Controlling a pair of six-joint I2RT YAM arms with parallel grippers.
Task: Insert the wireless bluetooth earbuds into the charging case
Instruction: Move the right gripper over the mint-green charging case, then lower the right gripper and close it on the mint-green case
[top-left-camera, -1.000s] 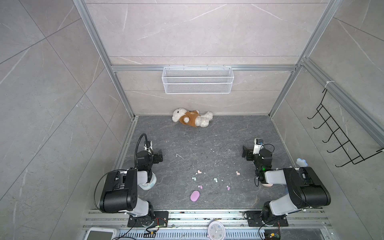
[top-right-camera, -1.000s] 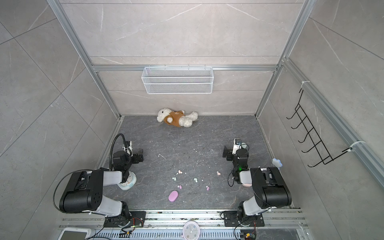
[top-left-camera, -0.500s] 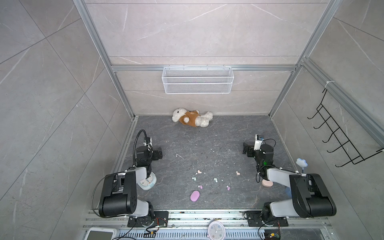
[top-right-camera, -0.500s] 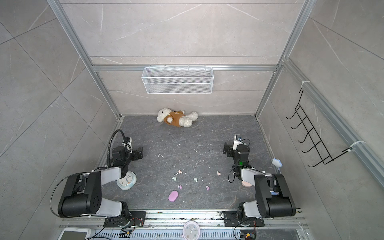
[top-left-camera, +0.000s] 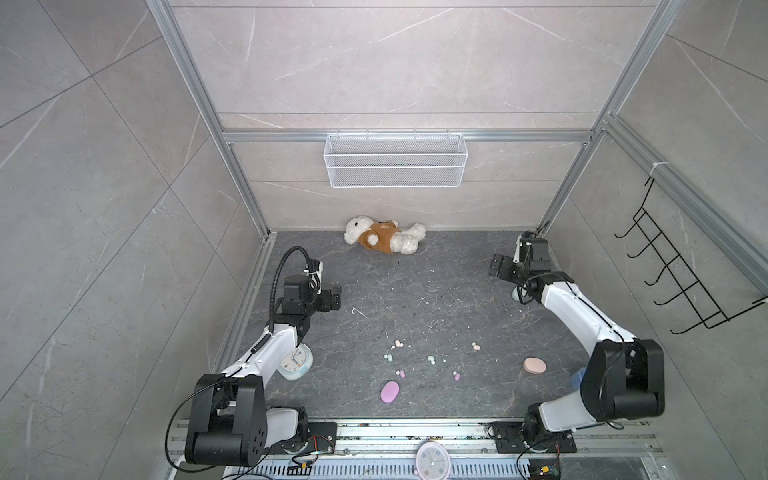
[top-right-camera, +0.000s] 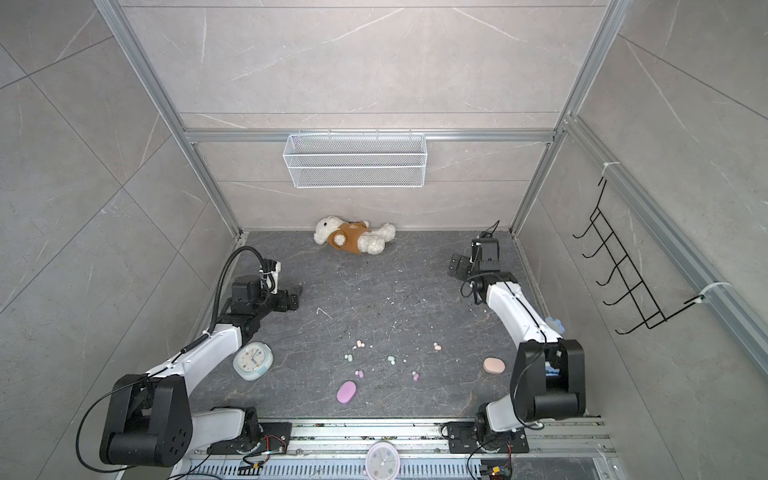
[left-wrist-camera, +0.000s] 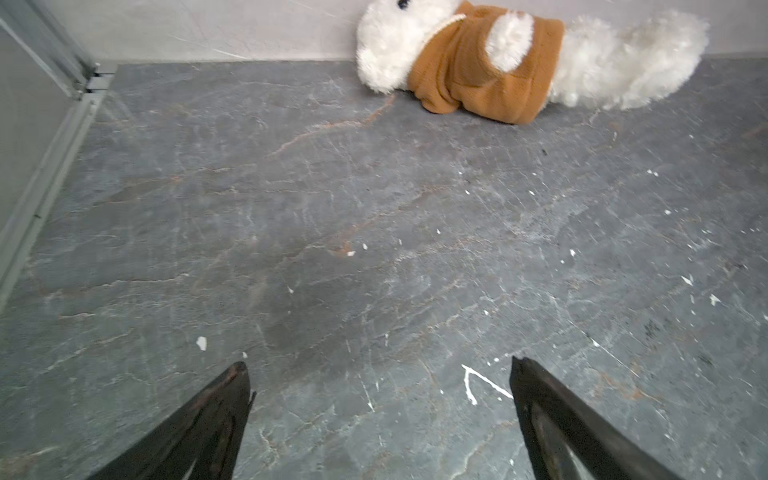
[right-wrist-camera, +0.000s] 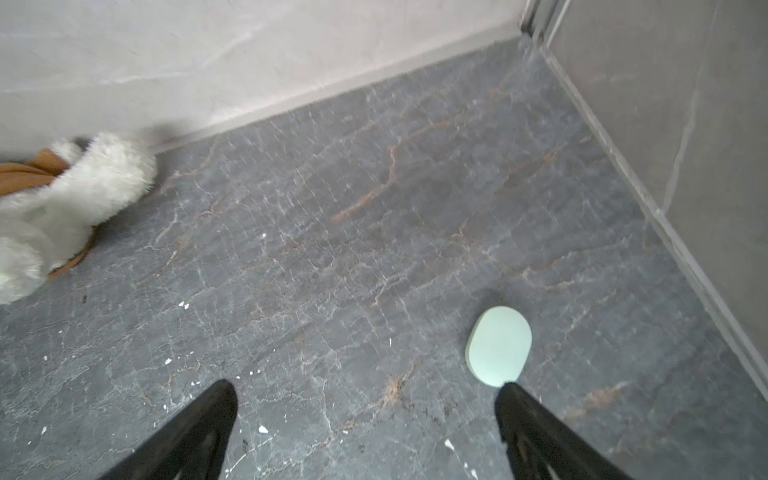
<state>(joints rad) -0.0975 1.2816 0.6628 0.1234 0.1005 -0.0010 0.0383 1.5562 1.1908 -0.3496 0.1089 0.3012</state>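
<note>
Your left gripper (left-wrist-camera: 379, 368) and right gripper (right-wrist-camera: 365, 388) both stand wide apart, holding nothing. The earbuds (top-left-camera: 431, 359) lie scattered at front centre of the floor (top-left-camera: 415, 291), behind both grippers, which point the opposite way; neither is clearly nearer. The mint green case (right-wrist-camera: 498, 345) lies flat just beside one right fingertip (right-wrist-camera: 515, 411), outside the jaws.

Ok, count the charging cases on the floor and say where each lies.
3. The lilac case lies front centre; the peach case front right; the mint case far right, by the right gripper. More may be hidden.
</note>
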